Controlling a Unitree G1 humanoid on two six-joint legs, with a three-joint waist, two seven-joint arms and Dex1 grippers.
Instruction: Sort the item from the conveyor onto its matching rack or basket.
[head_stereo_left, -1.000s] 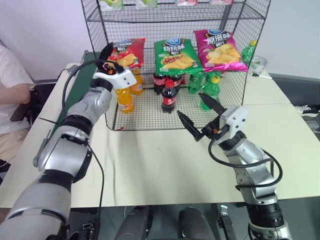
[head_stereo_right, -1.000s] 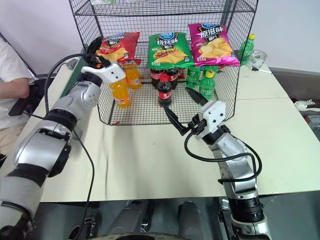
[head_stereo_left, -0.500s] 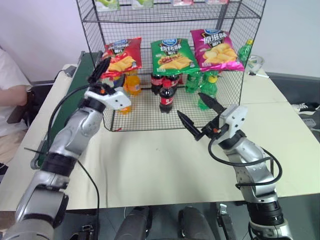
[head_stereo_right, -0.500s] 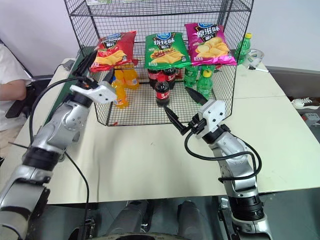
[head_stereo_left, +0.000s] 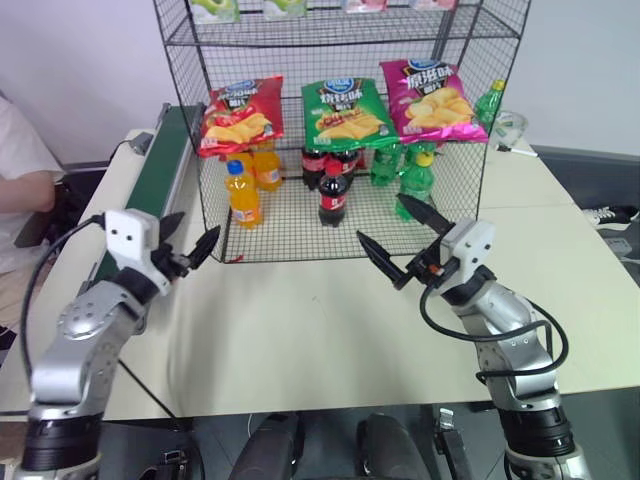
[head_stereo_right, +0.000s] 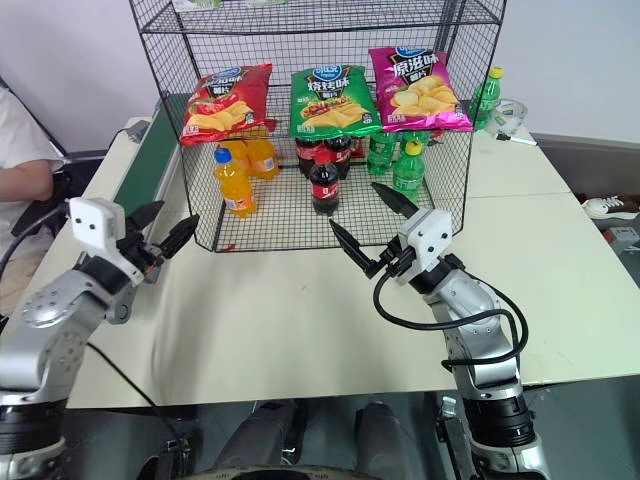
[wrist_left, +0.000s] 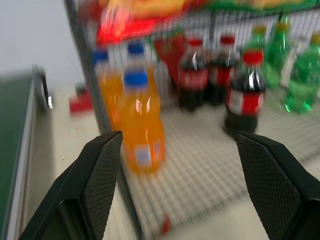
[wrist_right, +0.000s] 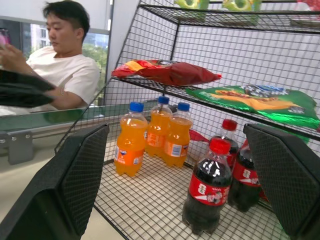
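On rack (head_stereo_left: 470, 190) shelf edge: red bag (head_stereo_left: 238, 115) | left claw (head_stereo_left: 188, 245) open, apart

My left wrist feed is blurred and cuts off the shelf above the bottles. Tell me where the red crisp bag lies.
Observer: The red crisp bag lies on the rack, on the tier above the bottles, at its left end beside the green bag.
Operator: Report the right hand.
Observer: The right hand is open and empty, hovering over the table in front of the rack.
Operator: Say who is nearby.
Observer: A person in a white shirt sits beyond the conveyor, on the robot's left.
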